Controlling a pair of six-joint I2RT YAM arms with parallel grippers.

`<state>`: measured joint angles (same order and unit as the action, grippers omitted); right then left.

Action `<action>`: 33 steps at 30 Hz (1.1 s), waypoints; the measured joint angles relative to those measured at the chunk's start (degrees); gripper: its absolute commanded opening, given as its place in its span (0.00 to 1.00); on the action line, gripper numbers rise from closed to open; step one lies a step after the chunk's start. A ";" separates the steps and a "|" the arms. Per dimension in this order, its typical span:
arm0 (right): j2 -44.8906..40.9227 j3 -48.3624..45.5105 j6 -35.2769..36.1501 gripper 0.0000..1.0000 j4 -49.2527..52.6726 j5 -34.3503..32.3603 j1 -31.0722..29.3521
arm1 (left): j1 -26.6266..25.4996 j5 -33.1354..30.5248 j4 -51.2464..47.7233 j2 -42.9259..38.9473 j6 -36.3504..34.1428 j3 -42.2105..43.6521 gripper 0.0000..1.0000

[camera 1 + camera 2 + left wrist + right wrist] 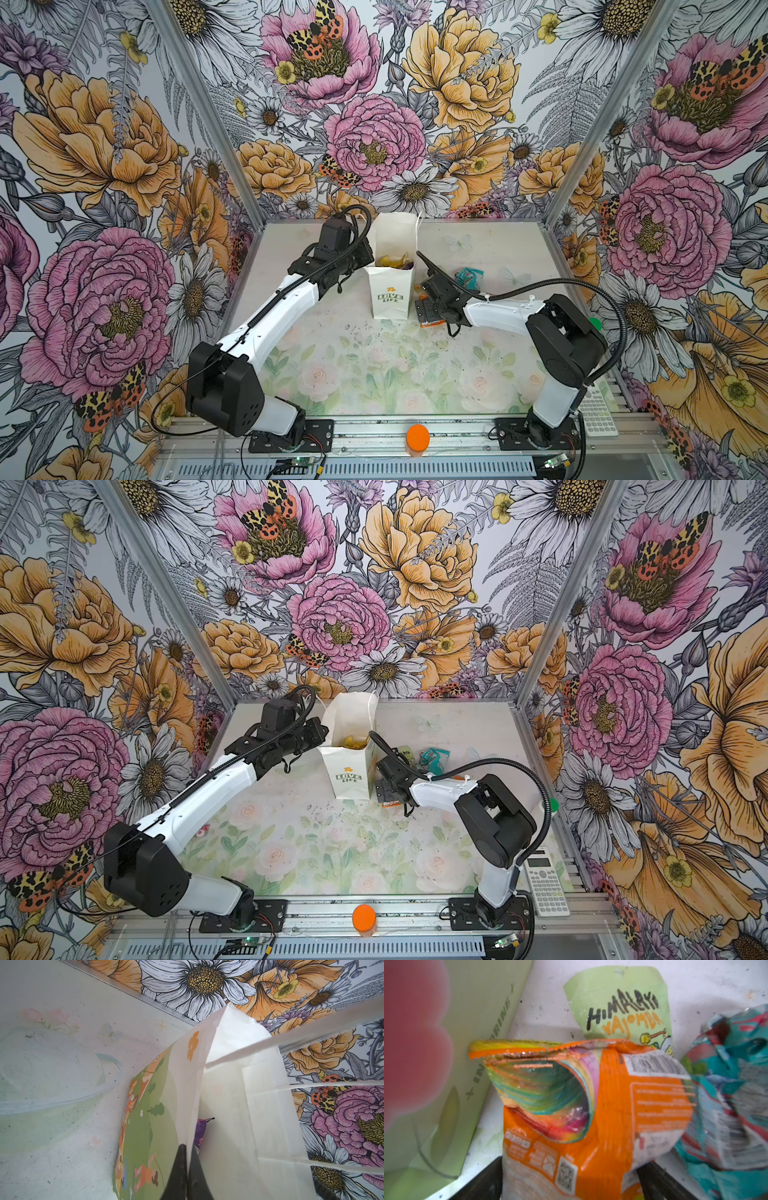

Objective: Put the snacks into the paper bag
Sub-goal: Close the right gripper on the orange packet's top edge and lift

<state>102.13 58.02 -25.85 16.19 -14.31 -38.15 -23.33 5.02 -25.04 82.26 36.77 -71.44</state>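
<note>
Crinkly film is what the right arm has to deal with. The orange packet (612, 1105) lies on the desk (374, 365) just beside the paper bag (390, 295), with the right fingers (481, 1182) spread wide on either side of its lower half. Whether the pads already touch the film I cannot tell, as the close view is blurred.

The packet looks light, soft and slick. Its top end is a thin crimped seal, so a hold on that upper part would likely just crumple. A pinch across the flatter lower body, where the fingers stand now, seems the safer hold.

A pale green packet (616, 1001) lies behind the orange one, and a teal packet (726, 1095) sits close at its side. Both could be dragged along if the pinch is wide.

The left fingers (176, 1172) are pressed together on the bag's thin paper rim, holding the mouth open. The paper is limp and will buckle if tugged. A yellow packet (390, 261) and a purple packet (200, 1132) are already inside the bag.
</note>
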 measured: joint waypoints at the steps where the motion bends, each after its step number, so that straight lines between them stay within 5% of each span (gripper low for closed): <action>1: 0.00 -0.15 0.00 1.00 -0.24 0.00 0.00 | 0.00 0.00 0.00 0.00 0.00 0.00 0.00; 14: 1.70 -0.57 -0.20 0.94 -2.21 -0.13 0.37 | 0.00 0.00 0.00 0.00 0.00 0.00 0.00; 33: -2.58 -4.46 -1.51 0.46 -3.15 1.81 1.36 | 0.00 0.00 0.00 0.00 0.00 0.00 0.00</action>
<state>99.55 53.56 -27.35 13.04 -12.49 -36.80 -23.33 5.02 -25.04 82.26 36.77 -71.44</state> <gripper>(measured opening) 0.482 0.044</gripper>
